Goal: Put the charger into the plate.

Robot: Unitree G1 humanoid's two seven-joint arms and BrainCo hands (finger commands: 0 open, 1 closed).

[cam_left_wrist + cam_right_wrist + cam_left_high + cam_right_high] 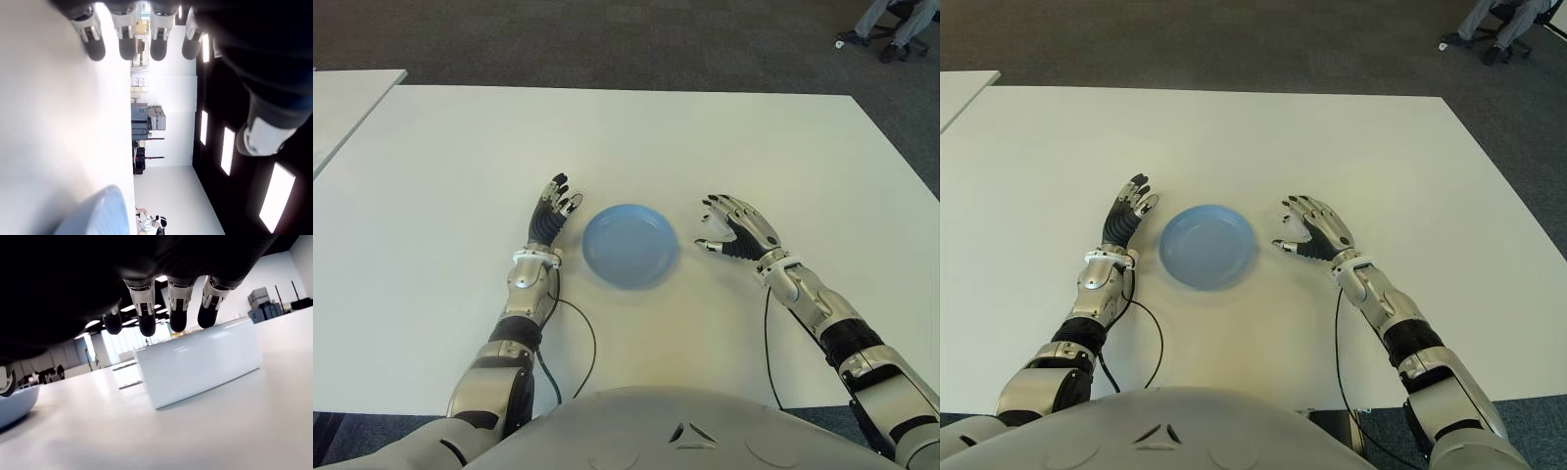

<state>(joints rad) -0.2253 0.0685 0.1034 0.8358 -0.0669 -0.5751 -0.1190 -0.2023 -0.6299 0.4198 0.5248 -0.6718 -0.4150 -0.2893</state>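
A round blue plate [629, 245] lies on the white table [607, 137] between my two hands. The charger [200, 360], a white block with metal prongs on one end, lies flat on the table in the right wrist view. My right hand [729, 227] is just right of the plate, its fingers [178, 308] extended above the charger and not closed on it. In the eye views the hand partly hides the charger. My left hand [556, 204] shows open just left of the plate, holding nothing.
A second white table [342, 98] stands at the far left. A person's legs and a chair [891, 24] are on the floor at the back right. Thin black cables [578, 333] trail from both wrists toward the near edge.
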